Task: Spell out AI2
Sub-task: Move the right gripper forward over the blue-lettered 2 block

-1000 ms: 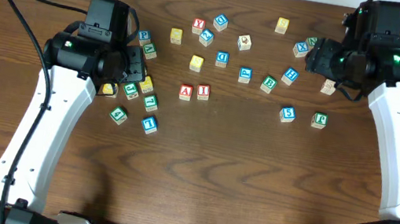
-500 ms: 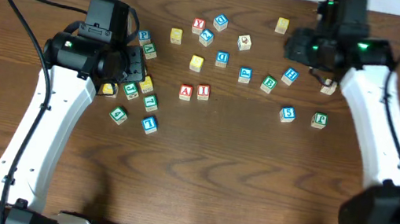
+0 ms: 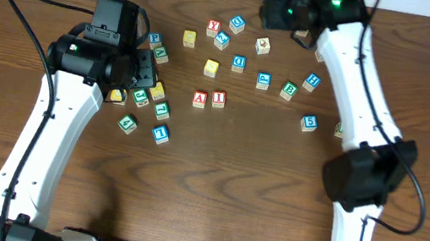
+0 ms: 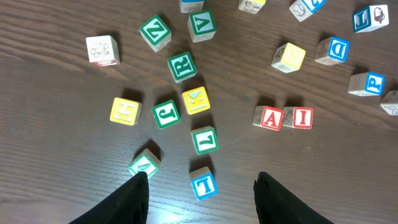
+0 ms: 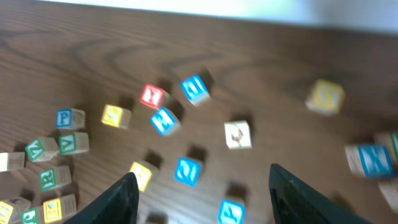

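Looking down from overhead, you have the red A block (image 3: 199, 98) and the red I block (image 3: 218, 99) side by side and close together near the middle of the table (image 3: 240, 184). The A is on the left as that camera reads them, so two of the three characters are already laid in order. Bare wood lies just past the I, which I take to be the slot left for the digit.

Your right gripper (image 5: 202, 186) is stretched out toward the far edge, its fingers spread wide with nothing between them, above a loose scatter of blue, yellow and red blocks. That reach makes sense if you are hunting for the 2 there. The wrist view is smeared, though, so I cannot read a 2 on any face. One blue block (image 5: 186, 170) sits just ahead of the fingers, but its character is unreadable.

Your left gripper (image 4: 200, 186) hangs over the green and yellow cluster (image 4: 196, 99) on its own side, jaws apart and empty, with a blue L block (image 4: 203, 180) just beneath the gap. From its wrist camera the A and I show off to the right, well clear of it, so it will not disturb the finished pair
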Available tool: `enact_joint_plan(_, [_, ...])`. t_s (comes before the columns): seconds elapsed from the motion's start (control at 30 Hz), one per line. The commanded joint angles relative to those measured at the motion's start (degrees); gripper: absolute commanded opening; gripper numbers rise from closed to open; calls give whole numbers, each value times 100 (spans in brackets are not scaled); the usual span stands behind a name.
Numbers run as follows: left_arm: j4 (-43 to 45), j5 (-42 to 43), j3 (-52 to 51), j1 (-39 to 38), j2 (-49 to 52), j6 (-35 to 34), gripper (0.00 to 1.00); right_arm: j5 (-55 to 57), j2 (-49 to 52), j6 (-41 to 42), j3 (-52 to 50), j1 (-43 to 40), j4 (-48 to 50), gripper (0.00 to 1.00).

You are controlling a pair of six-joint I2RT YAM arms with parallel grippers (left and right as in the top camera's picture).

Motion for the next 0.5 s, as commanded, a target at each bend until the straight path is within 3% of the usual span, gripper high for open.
enact_joint_plan(0.0, [-7,-11,9,24,-2,-61,54,-15,479,-470,487,216,90,62])
enact_joint_plan(0.27, [-81,-11,9,24,-2,-184,54,251,1311,-1115,518,640,616,63])
enact_joint_plan(0.47, [-151,-11,9,24,-2,-184,54,568,1788,-1668,518,780,688,54])
